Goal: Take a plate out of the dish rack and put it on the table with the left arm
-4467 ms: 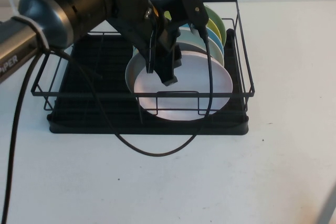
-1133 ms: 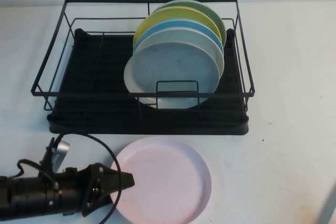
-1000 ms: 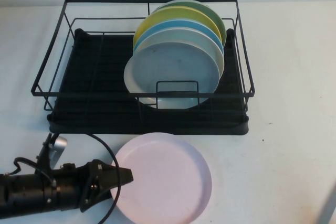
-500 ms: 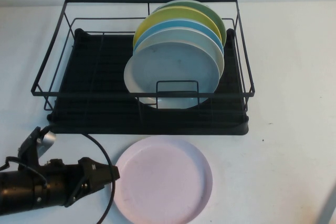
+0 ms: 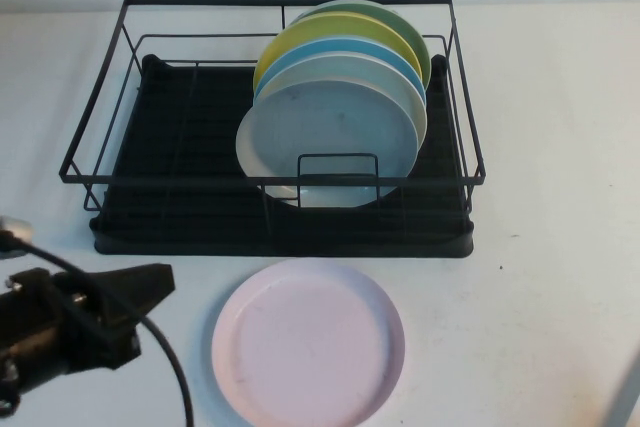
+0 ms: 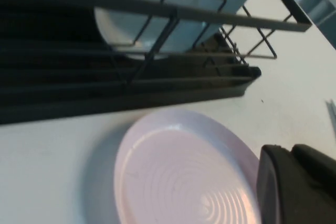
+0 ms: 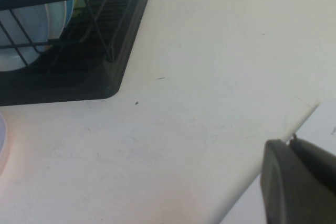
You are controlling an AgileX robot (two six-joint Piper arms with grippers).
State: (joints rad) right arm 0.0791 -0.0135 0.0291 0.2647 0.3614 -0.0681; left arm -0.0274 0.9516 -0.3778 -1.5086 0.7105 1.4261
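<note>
Matte pink glaze covered the plate, a round dish with a shallow raised rim that lay flat on the white table, just in front of the dish rack and apart from its tray edge. In the left wrist view the same plate showed faint concentric rings across its well. The rack was thin black wire, boxy and rectangular, seated on a black ribbed tray, and its left half held nothing but ribs. On its right side stood a row of plates on edge: a pale blue-grey plate at the front, then a blue plate, a yellow plate and a green plate behind it. The left gripper sat low at the near left of the table, well clear of the pink plate's rim, holding nothing; its dark fingers pointed toward the plate, and they were closed. A black cable looped down from the arm beside it. Bare white tabletop stretched to the right of the rack and plate, marked only by a few dark specks. The right gripper hung past the table's near right corner, both dark fingers showing in its wrist view, closed together.
</note>
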